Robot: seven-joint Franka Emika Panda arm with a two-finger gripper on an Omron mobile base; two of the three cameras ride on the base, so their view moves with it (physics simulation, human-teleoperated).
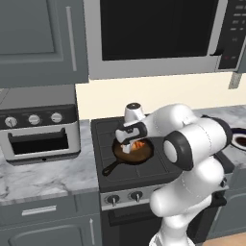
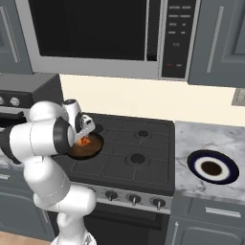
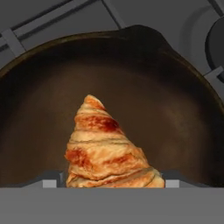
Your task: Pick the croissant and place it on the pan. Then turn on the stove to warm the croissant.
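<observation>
Tool (image 1: 130, 144) grasping the flaky, ridged golden croissant (image 3: 107, 151) above the round, dark, brownish-bottomed cast-iron pan (image 3: 183, 131).

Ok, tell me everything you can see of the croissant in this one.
The croissant is a golden-orange, flaky-looking pastry with browned ridges, tapering to a point. In the hand view it sits between the gripper fingertips, its tip pointing away over the brownish inside of the pan. The base views show it inside the pan's rim on the stove. Whether it touches the pan floor cannot be told.
</observation>
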